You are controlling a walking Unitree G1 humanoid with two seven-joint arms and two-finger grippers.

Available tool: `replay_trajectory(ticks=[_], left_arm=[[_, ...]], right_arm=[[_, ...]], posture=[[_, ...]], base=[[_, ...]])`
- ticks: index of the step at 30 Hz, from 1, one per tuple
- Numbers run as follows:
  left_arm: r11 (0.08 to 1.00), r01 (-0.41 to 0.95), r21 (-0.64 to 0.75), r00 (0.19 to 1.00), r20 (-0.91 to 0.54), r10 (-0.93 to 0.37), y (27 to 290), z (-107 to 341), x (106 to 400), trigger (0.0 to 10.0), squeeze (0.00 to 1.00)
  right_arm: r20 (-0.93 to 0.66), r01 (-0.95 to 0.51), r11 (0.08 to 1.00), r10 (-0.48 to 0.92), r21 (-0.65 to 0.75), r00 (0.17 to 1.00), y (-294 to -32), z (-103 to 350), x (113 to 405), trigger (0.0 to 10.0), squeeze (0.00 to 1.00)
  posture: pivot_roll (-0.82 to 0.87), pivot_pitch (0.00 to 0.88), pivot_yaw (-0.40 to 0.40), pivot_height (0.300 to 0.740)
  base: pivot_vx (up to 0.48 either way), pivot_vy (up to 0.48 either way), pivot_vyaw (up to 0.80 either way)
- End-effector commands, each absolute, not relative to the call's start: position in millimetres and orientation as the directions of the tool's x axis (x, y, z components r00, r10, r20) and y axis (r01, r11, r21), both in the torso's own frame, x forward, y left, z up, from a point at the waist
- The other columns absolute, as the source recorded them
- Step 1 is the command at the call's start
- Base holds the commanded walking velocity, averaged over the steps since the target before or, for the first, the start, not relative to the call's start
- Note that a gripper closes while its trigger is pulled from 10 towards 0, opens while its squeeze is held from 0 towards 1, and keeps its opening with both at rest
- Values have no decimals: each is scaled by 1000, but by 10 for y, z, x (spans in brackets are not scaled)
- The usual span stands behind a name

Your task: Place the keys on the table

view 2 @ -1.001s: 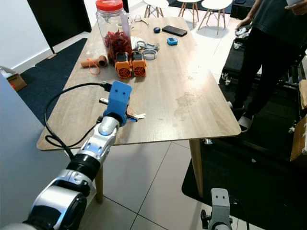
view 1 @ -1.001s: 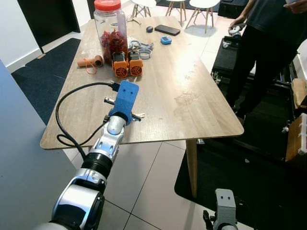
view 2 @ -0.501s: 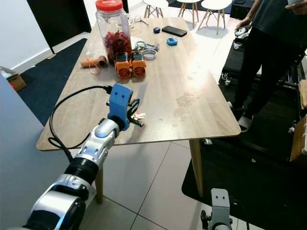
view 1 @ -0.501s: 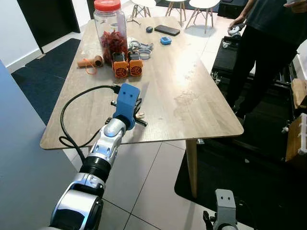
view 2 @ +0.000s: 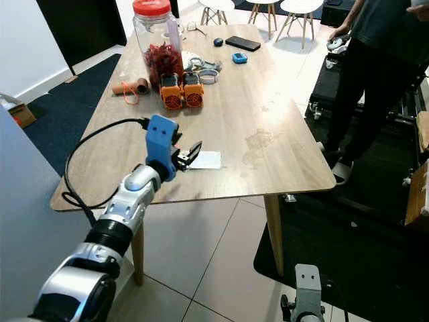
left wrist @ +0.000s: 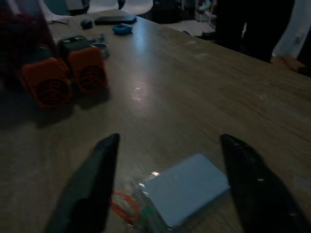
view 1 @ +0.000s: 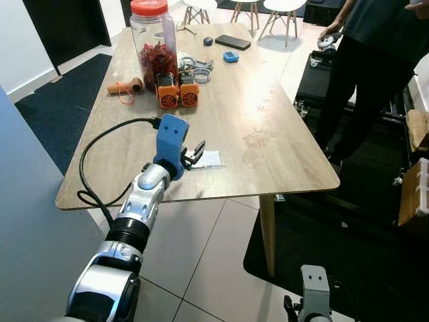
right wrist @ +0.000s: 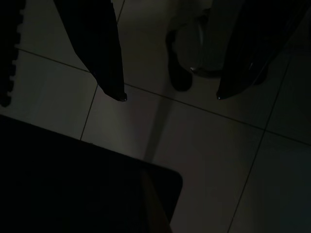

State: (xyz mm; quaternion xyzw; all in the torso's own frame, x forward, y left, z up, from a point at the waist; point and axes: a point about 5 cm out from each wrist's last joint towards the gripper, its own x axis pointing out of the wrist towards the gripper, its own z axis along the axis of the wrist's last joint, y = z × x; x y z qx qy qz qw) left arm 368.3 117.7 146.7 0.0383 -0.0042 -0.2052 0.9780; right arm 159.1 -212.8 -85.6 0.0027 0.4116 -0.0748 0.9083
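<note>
Near the front edge of the wooden tabletop (view 1: 268,121), the left end effector (left wrist: 167,187) hovers with its two black fingers spread wide apart. Between them the keys (left wrist: 175,191), a pale flat tag with a small ring, lie flat on the wood, touching neither finger. Farther back stand two orange blocks (view 1: 177,92) and a red-lidded jar (view 1: 153,37). Down by the tiled floor (right wrist: 194,145), the right end effector (right wrist: 170,97) hangs idle, fingers apart.
</note>
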Motion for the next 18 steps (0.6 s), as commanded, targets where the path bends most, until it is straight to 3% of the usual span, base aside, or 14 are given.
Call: replay_trajectory(ticks=[1,4,5,6,7,8,9,10,11,12,14,16,18], left_arm=[[923,382,41,924,12,-383,1388,1508,3722,10000,1000],[854,503,-133,864,53,-501,1499,1531,3681,10000,1000],[854,503,-133,864,53,-501,1499,1531,3681,10000,1000],[781,593,-195,803,69,-592,1503,1519,3618,10000,180],[781,593,-195,803,69,-592,1503,1519,3618,10000,180],[649,720,-247,684,91,-724,1524,1486,3477,10000,0],[505,818,-277,544,86,-834,1561,1424,3305,10000,0],[505,818,-277,544,86,-834,1561,1424,3305,10000,0],[394,869,-300,432,69,-899,1600,1359,3158,10000,0],[394,869,-300,432,69,-899,1600,1359,3158,10000,0],[263,895,-360,283,4,-959,1707,1200,2910,10000,0],[217,895,-390,211,-58,-976,1789,1073,2758,10000,0],[245,897,-367,194,-169,-966,1852,903,2683,10000,0]], right_arm=[[-754,145,988,-138,-57,642,-2134,-867,1563,10000,0],[-753,144,988,-137,-58,643,-2137,-864,1568,10000,0],[-753,144,988,-137,-58,643,-2137,-864,1568,10000,0],[-753,142,988,-137,-58,643,-2136,-864,1569,10000,0],[-753,142,988,-137,-58,643,-2136,-864,1569,10000,0],[-753,141,988,-136,-58,643,-2135,-863,1571,10000,0],[-753,140,988,-135,-58,644,-2135,-862,1574,10000,0],[-753,140,988,-135,-58,644,-2135,-862,1574,10000,0],[-752,140,988,-135,-58,645,-2136,-861,1576,10000,0],[-752,140,988,-135,-58,645,-2136,-861,1576,10000,0],[-752,141,988,-136,-58,645,-2138,-861,1576,10000,0],[-752,140,988,-136,-59,644,-2139,-862,1571,10000,0],[-753,138,989,-135,-59,644,-2138,-864,1568,10000,0]], posture=[[18,43,6,740],[22,43,2,740],[22,43,2,740],[22,43,2,740],[22,43,2,740],[21,42,1,740],[21,42,1,740],[21,42,1,740],[20,42,3,740],[20,42,3,740],[21,44,0,740],[22,45,-1,740],[25,45,-3,740]], base=[[0,0,0],[0,0,0],[0,0,0],[0,0,0],[0,0,0],[0,0,0],[0,0,0],[0,0,0],[0,0,0],[0,0,0],[0,0,0],[0,0,0],[0,0,0]])
